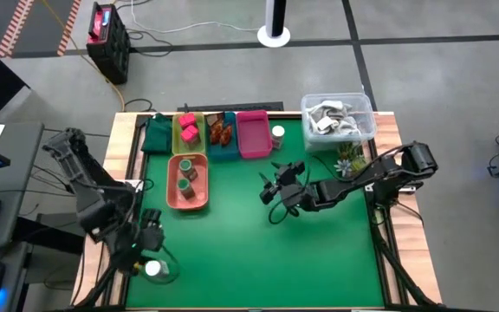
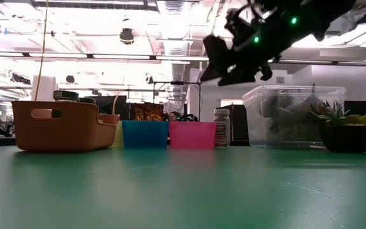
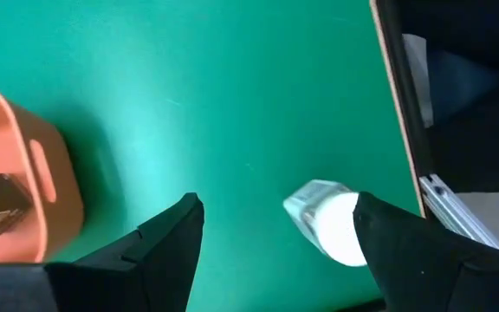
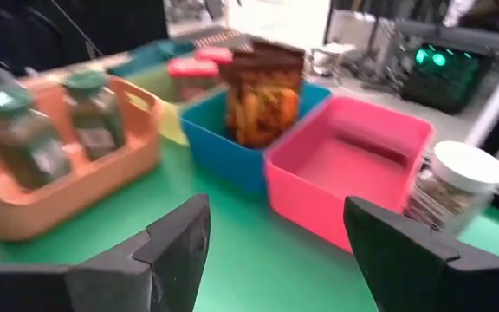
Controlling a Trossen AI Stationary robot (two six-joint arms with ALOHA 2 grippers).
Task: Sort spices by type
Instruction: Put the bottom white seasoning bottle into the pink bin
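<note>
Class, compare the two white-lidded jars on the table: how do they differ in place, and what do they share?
The jar beside the pink tray stands upright; the jar near the left pincer stands upright too. The first sits at the table's far side, next to the pink tray; the second stands at the near left corner, below the open fingers of the left pincer. The first jar shows brownish contents; the second one's contents are not visible. Both have white lids, and neither is in a tray.
</note>
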